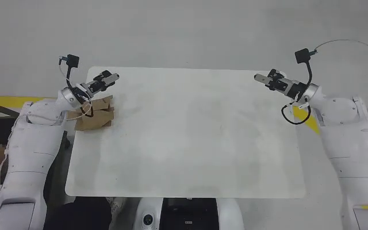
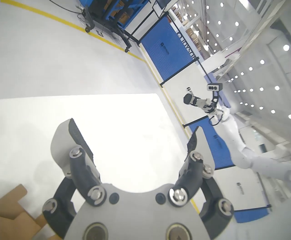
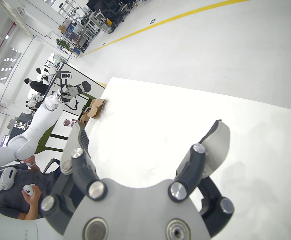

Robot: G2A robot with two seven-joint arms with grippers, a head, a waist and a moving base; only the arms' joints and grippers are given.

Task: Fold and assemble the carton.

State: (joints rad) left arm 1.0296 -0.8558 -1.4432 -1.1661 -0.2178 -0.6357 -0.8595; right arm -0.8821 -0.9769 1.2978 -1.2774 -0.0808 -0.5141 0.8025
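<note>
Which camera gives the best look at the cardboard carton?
The top view: nearly the whole carton shows, at the table's edge. The left wrist view catches a corner; the right wrist view shows it far off.

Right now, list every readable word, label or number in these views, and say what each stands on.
Cardboard carton: no print visible.
White table: none.
Blue partition panels: white brand marks, left unquoted.
Floor sticker: too small to read.
</note>
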